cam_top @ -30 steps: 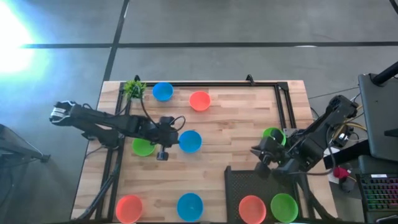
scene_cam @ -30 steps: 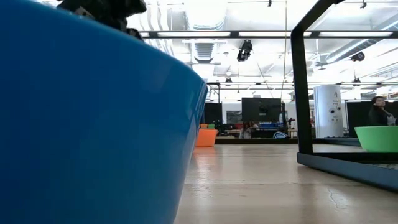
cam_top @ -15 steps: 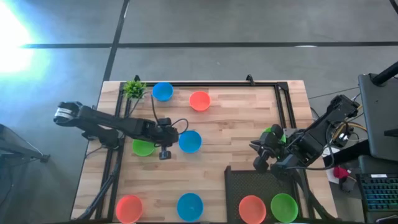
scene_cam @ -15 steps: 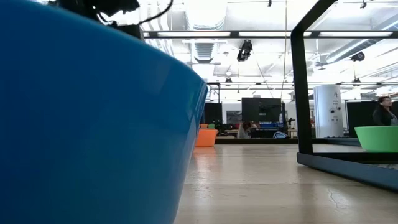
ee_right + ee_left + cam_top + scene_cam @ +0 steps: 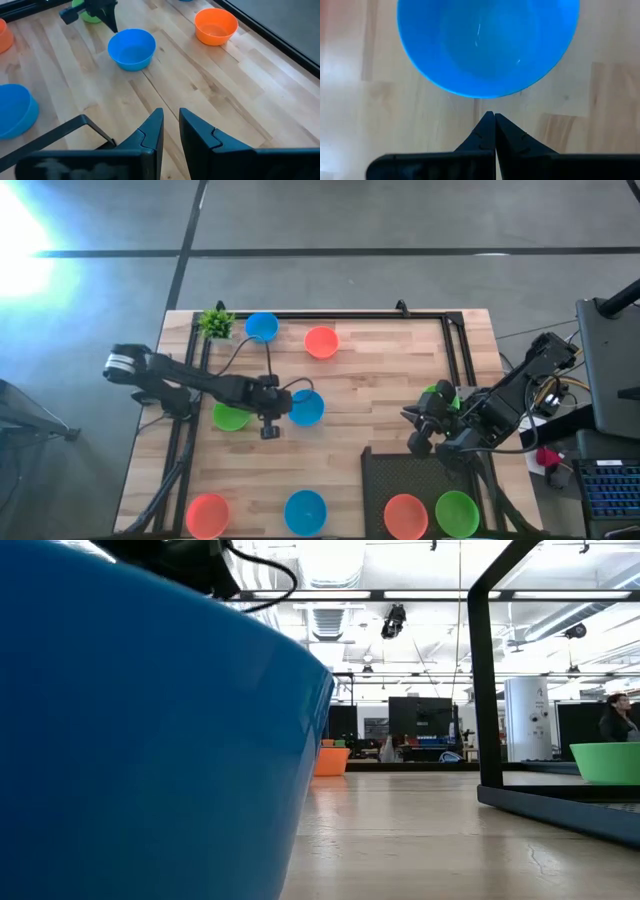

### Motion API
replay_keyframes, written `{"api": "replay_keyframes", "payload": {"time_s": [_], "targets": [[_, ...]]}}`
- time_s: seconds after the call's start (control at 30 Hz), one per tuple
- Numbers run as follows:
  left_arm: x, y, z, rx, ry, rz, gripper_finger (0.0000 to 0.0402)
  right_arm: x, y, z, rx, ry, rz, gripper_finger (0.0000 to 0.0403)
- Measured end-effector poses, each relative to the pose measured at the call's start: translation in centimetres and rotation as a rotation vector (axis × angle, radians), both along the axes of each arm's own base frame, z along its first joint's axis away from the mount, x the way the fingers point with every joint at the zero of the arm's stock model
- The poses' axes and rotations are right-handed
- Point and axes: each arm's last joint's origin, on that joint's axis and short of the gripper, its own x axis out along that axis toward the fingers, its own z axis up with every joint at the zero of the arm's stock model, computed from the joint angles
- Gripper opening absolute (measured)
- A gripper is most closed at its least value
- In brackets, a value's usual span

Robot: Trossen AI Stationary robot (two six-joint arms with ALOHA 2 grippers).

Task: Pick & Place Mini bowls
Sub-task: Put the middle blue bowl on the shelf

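Moved down over the last second: the left arm, its elbow swung inward and the left pincer [image 5: 268,423] lowered between the green bowl [image 5: 230,417] and the central blue bowl [image 5: 305,407]. Right arm also shifted slightly, then settled. Left pincer closed tight and empty, tips [image 5: 494,119] pressed together just short of the blue rim in its wrist view, not touching it; likely lined up to open and take that bowl by its wall, though a nudge with shut fingers cannot be ruled out. Right pincer [image 5: 420,435] parked at the desk's right side, just beside another green bowl [image 5: 438,395], fingers [image 5: 150,131] a narrow gap apart and holding nothing, probably waiting its turn. Already lying in the dark tray [image 5: 385,470] at the near right: one orange bowl [image 5: 405,514] and one green bowl [image 5: 456,512], suggesting the tray as the drop-off. Still loose on the wood: a blue bowl [image 5: 262,327] and an orange bowl [image 5: 321,341] near the far edge, an orange bowl [image 5: 208,514] and a blue bowl [image 5: 305,510] at the near edge. Small potted plant [image 5: 214,323] at the far left corner, apart from the work.
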Motion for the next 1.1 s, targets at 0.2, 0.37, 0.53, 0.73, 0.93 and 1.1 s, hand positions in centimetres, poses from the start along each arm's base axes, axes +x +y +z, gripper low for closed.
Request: {"api": "replay_keyframes", "payload": {"time_s": [0.2, 0.37, 0.53, 0.73, 0.93, 1.1], "targets": [[0.6, 0.1, -0.8, 0.003, 0.023, 0.006, 0.0, 0.0, 0.0, 0.0, -0.001, 0.001, 0.0, 0.0056], [1.3, 0.3, -1.2, 0.004, 0.0, 0.007, 0.0, 0.0, 0.0, 0.0, 0.0, 0.001, 0.0, 0.0056], [2.0, 0.5, -1.7, 0.006, -0.023, 0.007, 0.0, 0.0, 0.0, 0.0, 0.0, 0.001, 0.0, 0.0057], [3.1, 0.6, -1.9, 0.002, -0.104, -0.001, 0.0, 0.0, 0.0, 0.0, -0.002, 0.002, 0.002, 0.0057], [4.1, 0.9, -2.0, 0.005, -0.148, -0.007, 0.0, 0.0, 0.0, 0.0, -0.011, 0.007, 0.013, 0.0057], [5.4, 1.0, -2.0, 0.017, -0.175, -0.028, 0.0, 0.0, 0.0, 0.0, -0.011, 0.007, 0.013, 0.0057]]}}
